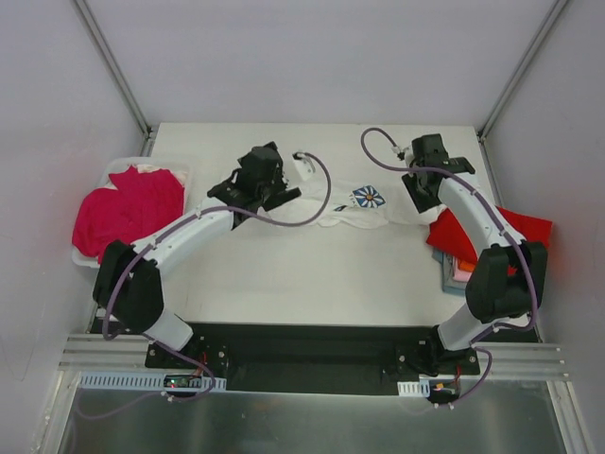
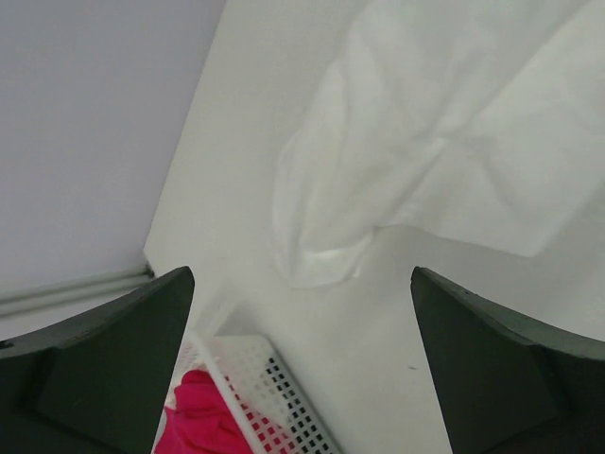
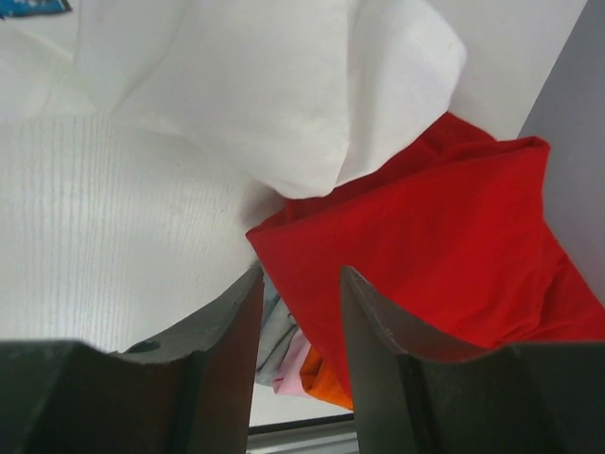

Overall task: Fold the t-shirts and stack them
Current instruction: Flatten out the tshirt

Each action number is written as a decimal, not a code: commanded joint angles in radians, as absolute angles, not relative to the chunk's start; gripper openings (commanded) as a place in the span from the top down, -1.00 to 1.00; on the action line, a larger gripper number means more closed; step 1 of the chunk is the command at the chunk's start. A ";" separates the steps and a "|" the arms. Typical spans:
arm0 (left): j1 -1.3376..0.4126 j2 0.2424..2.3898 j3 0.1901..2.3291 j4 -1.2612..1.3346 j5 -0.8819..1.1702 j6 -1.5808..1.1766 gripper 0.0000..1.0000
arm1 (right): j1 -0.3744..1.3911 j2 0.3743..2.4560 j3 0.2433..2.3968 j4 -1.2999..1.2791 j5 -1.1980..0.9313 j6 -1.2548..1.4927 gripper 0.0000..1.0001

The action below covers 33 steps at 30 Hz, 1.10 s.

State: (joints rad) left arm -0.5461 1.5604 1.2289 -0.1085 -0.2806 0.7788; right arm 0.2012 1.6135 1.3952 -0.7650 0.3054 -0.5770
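The white t-shirt [image 1: 364,206] with the blue daisy print lies crumpled across the back middle of the table. My left gripper [image 1: 272,192] hovers over its left end. In the left wrist view the gripper [image 2: 302,284] is wide open and empty, with a white sleeve [image 2: 378,180] lying ahead of it. My right gripper [image 1: 423,189] is at the shirt's right end. In the right wrist view it [image 3: 298,276] has a narrow gap with nothing between the fingers. White cloth [image 3: 142,189] lies ahead of the fingers, and the red t-shirt [image 3: 444,246] is nearer to them.
A white perforated basket [image 1: 113,168] at the left holds the magenta t-shirt [image 1: 132,213]; both also show in the left wrist view, the basket [image 2: 284,388] and the magenta t-shirt [image 2: 198,421]. The red t-shirt [image 1: 496,232] tops a stack at the right, over light-blue, pink and orange [image 3: 321,378] layers.
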 commanded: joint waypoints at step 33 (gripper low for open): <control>-0.670 1.835 1.238 -0.158 -0.083 0.689 -0.92 | 0.204 1.721 1.396 -0.770 0.262 -0.603 0.08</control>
